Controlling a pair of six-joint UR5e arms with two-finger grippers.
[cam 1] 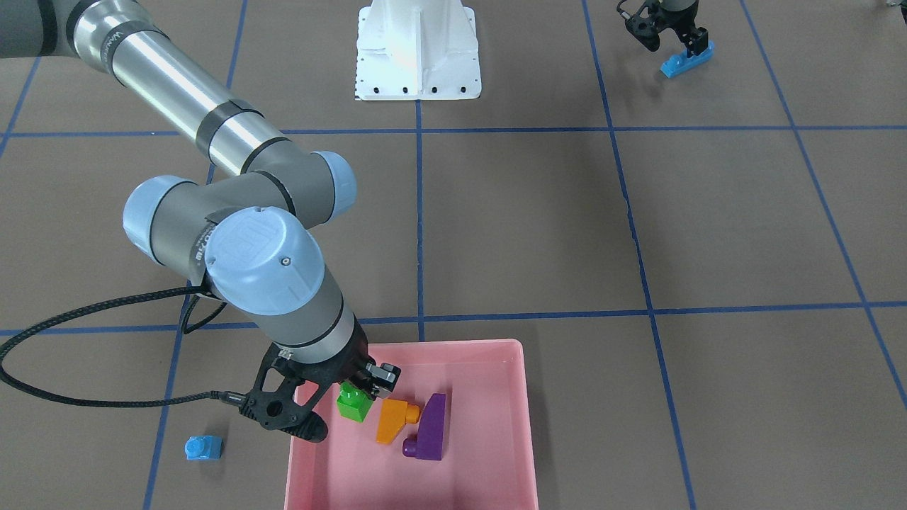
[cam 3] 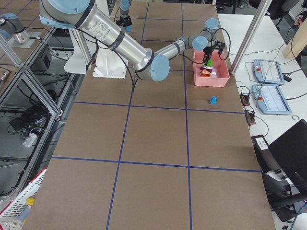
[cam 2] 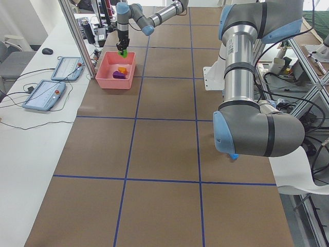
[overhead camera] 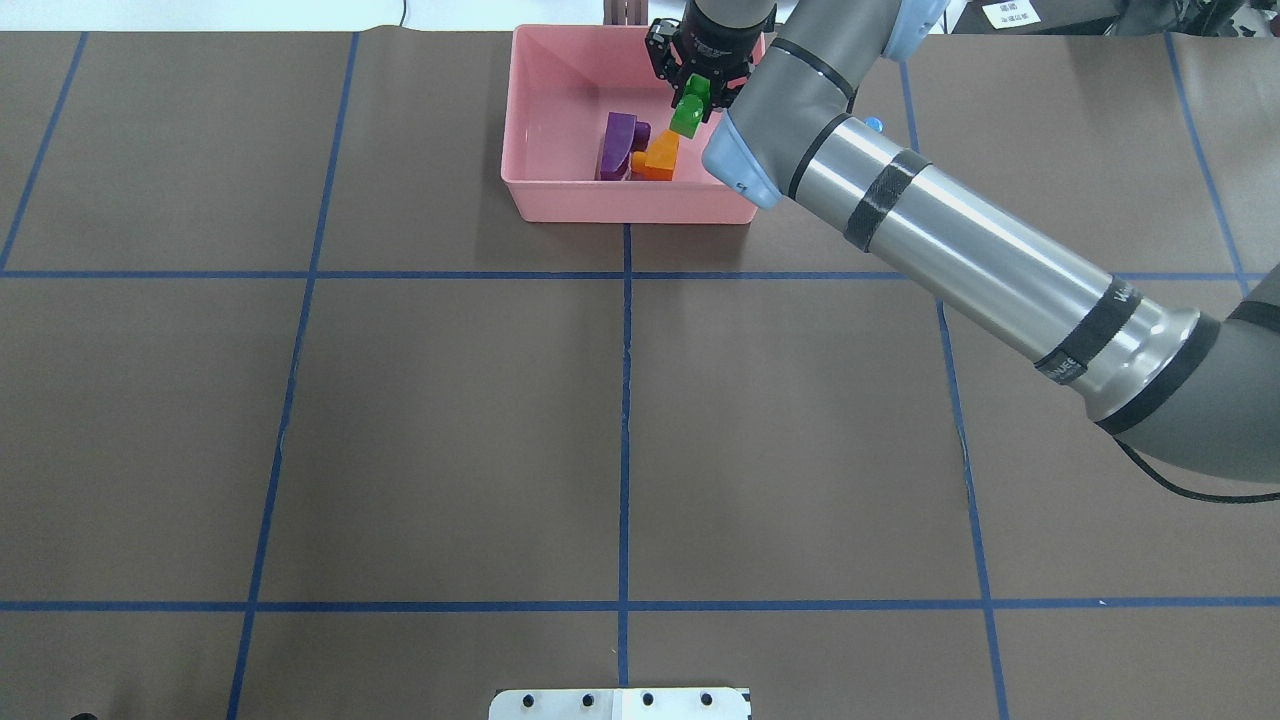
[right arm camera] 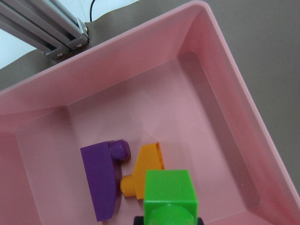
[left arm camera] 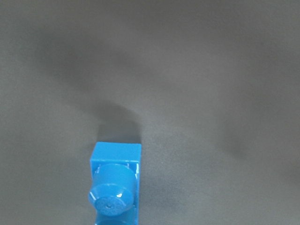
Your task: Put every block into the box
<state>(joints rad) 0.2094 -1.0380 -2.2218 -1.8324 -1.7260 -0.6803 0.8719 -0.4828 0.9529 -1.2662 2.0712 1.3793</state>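
Note:
My right gripper point(cam 1: 358, 388) is shut on the green two-stud brick point(cam 1: 353, 404) and holds it over the pink tray point(cam 1: 526, 425), near its wall. The brick fills the bottom of the right wrist view point(right arm camera: 168, 197). The orange sloped brick point(cam 1: 393, 419) and purple sloped brick point(cam 1: 430, 428) lie touching inside the tray. The small blue one-stud brick point(cam 1: 203, 448) sits on the table just outside the tray. My left gripper point(cam 1: 669, 42) looks open over the long blue brick point(cam 1: 686, 60), which lies on the table; the left wrist view shows its end point(left arm camera: 115, 183).
The white robot base point(cam 1: 418, 49) stands at the table's near-robot edge. A black cable point(cam 1: 85, 308) loops from my right wrist beside the tray. Blue tape lines grid the brown table. Tablets point(cam 2: 46, 92) lie on the side bench.

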